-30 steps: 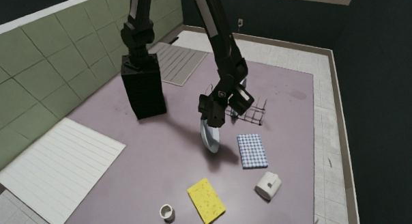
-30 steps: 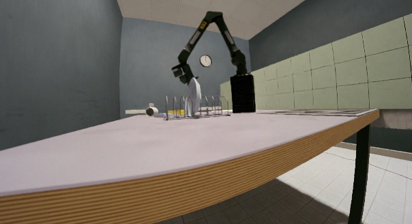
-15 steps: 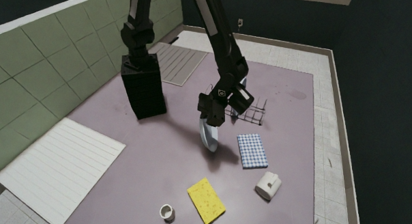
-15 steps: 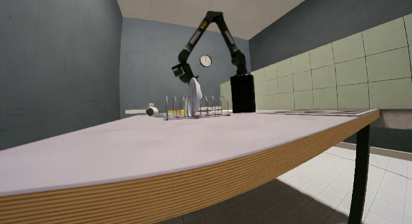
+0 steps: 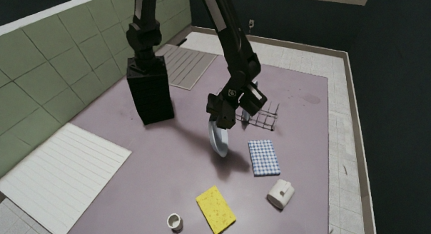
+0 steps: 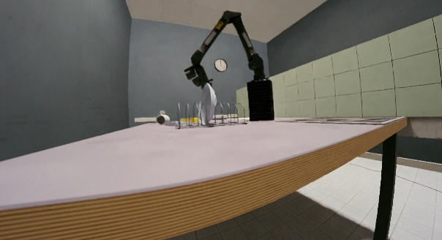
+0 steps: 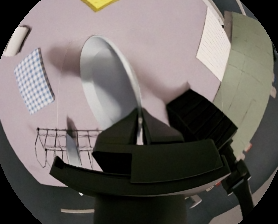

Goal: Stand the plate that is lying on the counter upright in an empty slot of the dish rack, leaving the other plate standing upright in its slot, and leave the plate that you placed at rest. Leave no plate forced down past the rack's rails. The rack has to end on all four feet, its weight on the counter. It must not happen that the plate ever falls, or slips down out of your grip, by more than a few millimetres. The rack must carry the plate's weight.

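My gripper (image 5: 218, 123) is shut on the rim of a white plate (image 5: 217, 138) and holds it on edge in the air, above the counter and to the left of the wire dish rack (image 5: 260, 117). The held plate also shows in the wrist view (image 7: 110, 86) and in the exterior view (image 6: 208, 101), hanging below the gripper (image 6: 202, 83). The other plate (image 5: 246, 115) stands upright in a slot near the middle of the rack; in the wrist view it (image 7: 71, 144) stands in the rack (image 7: 59, 145).
A blue checked cloth (image 5: 264, 158) lies just in front of the rack. A yellow sponge (image 5: 215, 209), a small white cup (image 5: 174, 221) and a white mug on its side (image 5: 280, 193) lie nearer the front. The black arm base (image 5: 150, 91) stands at the left.
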Available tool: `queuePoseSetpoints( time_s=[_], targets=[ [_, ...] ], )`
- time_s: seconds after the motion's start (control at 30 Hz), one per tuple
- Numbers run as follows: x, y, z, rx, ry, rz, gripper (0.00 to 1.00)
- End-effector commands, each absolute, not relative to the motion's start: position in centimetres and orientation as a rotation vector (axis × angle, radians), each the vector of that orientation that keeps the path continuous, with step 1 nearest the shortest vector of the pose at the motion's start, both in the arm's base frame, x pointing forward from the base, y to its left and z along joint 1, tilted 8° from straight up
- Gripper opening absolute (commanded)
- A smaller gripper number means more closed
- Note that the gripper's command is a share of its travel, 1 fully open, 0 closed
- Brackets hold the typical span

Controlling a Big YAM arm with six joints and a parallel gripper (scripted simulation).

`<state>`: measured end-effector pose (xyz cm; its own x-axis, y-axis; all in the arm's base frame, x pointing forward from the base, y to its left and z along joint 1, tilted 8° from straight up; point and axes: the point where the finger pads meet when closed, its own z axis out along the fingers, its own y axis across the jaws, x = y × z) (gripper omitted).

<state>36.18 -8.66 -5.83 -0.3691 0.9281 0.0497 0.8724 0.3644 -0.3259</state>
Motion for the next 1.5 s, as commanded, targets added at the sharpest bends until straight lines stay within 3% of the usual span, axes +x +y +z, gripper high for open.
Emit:
queuePoseSetpoints(
  time_s=[0.0, 1.47],
  targets=[
    [37.5, -9.4, -3.4, -1.636, -2.428, 0.346, 0.0],
    [36.7, -10.6, 7.4, -1.649, -2.439, 0.339, 0.0]
  ],
)
